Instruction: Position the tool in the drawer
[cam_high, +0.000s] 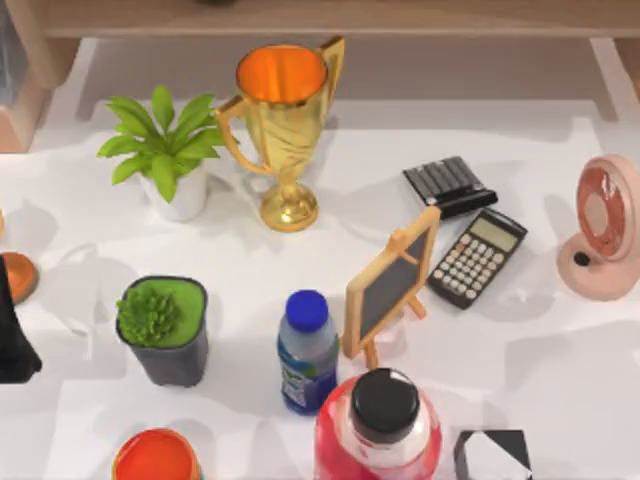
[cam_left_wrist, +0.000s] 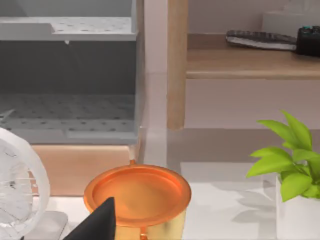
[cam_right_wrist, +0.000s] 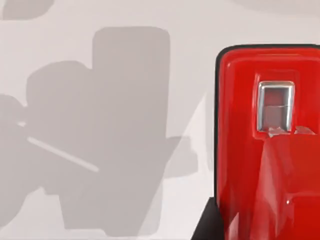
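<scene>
One red tool is up above the white table, beside the right gripper; whether that gripper grasps it, I cannot tell.

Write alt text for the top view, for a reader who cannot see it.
A crowded white table from above: a gold trophy stands beside a leafy potted plant, with a calculator, a black ribbed object, a small chalkboard easel, a blue-capped bottle and a pink fan around them.

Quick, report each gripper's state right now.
Left gripper: beside the orange cup, cannot be told.
Right gripper: at a red tool, cannot be told.
</scene>
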